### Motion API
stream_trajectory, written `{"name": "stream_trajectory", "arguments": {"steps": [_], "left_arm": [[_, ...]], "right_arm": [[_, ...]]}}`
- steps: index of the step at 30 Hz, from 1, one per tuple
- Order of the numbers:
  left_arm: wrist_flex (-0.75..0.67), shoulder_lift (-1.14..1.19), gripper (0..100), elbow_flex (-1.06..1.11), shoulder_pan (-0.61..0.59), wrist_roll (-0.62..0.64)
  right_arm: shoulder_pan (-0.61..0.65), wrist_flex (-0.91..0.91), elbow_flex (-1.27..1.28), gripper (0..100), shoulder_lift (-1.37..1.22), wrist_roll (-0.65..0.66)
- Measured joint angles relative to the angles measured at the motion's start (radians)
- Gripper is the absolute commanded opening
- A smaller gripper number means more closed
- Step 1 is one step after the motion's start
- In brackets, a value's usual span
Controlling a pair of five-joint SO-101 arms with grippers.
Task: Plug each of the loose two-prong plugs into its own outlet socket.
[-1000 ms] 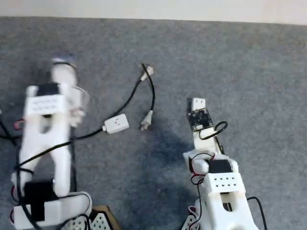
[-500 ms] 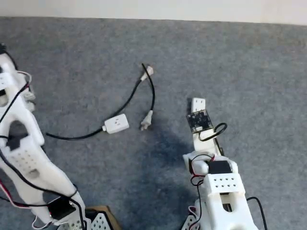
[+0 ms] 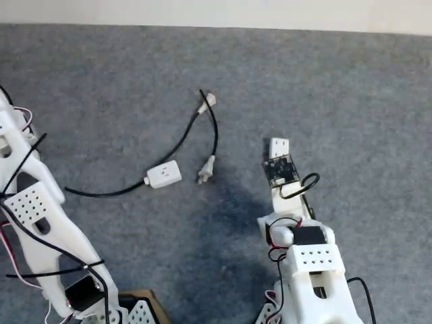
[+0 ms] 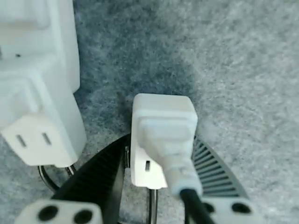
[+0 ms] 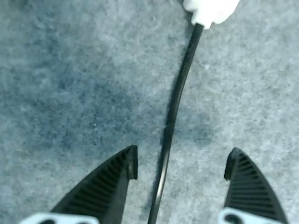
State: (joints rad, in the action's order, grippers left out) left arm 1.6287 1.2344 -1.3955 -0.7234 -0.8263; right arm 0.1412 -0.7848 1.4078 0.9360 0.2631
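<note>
In the left wrist view my left gripper is shut on a white socket block that has a white plug with a black cord seated in it. A second white block with two bare slots stands close beside it. In the high view a white outlet on a black cord lies mid-table. Next to it is a short black cable with a loose plug at each end. My right gripper hangs open over the carpet, and a black cord leading to a white plug shows between its fingers.
Grey carpet covers the table, with free room at the back and right. The left arm stretches along the left edge, and the right arm stands at the front right. The outlet's cord runs left and ends just short of the left arm.
The left arm has swung from the table's mid-left out to the far left edge. The right arm, the outlet and the loose cable have kept still.
</note>
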Motion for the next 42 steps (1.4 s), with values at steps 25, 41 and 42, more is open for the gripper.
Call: {"name": "stream_trajectory", "arguments": {"steps": [25,41,42], "left_arm": [[0.126,-0.235,27,0.129,-0.009,0.169],[0.126,-1.031,27,1.112,0.423,0.233],[0.126,-1.063,27,1.162,0.466,0.233]], "right_arm": [[0.000,0.000,0.000,29.3,0.000,0.000],[0.000,0.000,0.000,29.3,0.000,0.000],[0.000,0.000,0.000,29.3,0.000,0.000]]}}
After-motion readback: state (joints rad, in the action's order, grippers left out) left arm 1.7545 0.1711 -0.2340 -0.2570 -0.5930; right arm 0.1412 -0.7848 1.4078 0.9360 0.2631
